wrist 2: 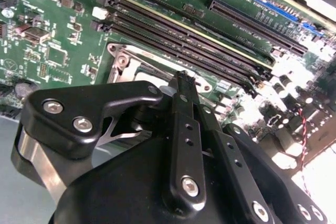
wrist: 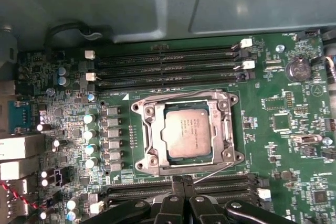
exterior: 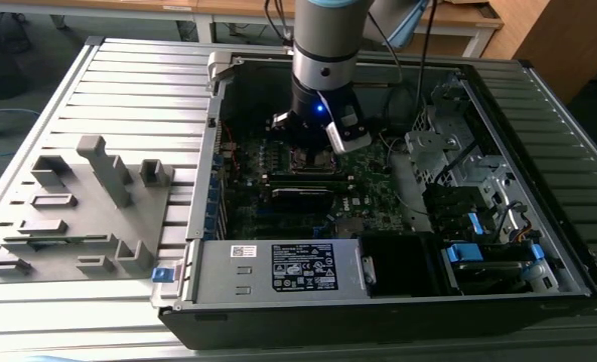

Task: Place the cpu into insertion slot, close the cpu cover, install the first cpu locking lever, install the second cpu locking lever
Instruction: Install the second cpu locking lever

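In the first wrist view the cpu (wrist: 188, 129) lies flat in the insertion slot (wrist: 143, 167), silver top up. The cpu cover (wrist: 150, 129) is down around it as a silvery frame. One thin locking lever (wrist: 178, 94) runs along the socket edge beside the memory slots. A second wire lever (wrist: 216, 171) slants up from the opposite edge toward my fingertips. My gripper (wrist: 185, 183) hovers just off that edge, its black fingers (wrist: 177, 203) pressed together with nothing seen between them. The second wrist view has the gripper (wrist 2: 185, 80) over a socket corner (wrist 2: 122, 59). In the exterior view the gripper (exterior: 313, 151) reaches down into the case.
Black memory slots (wrist: 168, 64) flank the socket on two sides, and a row of capacitors (wrist: 90, 135) stands beside it. The open computer case (exterior: 213, 68) holds a power supply (exterior: 278, 268) and drive bays with blue tabs (exterior: 464, 253). A grey fixture (exterior: 87, 211) lies at the exterior view's left.
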`<state>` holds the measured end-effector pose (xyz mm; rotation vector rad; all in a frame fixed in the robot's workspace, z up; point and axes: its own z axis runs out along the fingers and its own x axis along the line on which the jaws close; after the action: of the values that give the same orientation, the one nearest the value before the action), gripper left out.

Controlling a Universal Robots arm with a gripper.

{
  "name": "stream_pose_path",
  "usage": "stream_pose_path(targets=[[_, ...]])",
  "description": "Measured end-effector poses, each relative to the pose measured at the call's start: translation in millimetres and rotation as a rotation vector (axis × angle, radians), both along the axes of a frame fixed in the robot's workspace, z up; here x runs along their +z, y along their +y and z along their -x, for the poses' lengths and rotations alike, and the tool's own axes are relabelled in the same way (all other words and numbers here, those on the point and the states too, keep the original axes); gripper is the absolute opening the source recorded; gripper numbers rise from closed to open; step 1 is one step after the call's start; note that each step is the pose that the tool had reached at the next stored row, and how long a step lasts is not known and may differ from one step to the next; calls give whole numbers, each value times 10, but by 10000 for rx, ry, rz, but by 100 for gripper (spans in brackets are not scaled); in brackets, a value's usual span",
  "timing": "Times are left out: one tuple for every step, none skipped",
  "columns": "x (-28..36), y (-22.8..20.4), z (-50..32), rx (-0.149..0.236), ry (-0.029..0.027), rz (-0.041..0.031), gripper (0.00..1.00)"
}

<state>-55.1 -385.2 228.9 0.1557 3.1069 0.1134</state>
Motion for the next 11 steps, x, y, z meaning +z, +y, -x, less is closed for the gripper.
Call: stream_pose_path(targets=[[-12,0,5,-4,3,1,11],[-17,0,5,-4,5,2,11],[-17,-1,5,-3,7,2,11],[-18,0,5,-3,7,3,11],[-18,0,5,-4,7,3,11],[-19,0,5,-4,6,2,11],[-20,0,6,-5,6,0,11],[-20,0,5,-4,6,0,11],[-23,0,6,-5,5,-1,11],[-30,1,6,-5,4,-3,11],[-36,0,7,-5,4,-2,11]])
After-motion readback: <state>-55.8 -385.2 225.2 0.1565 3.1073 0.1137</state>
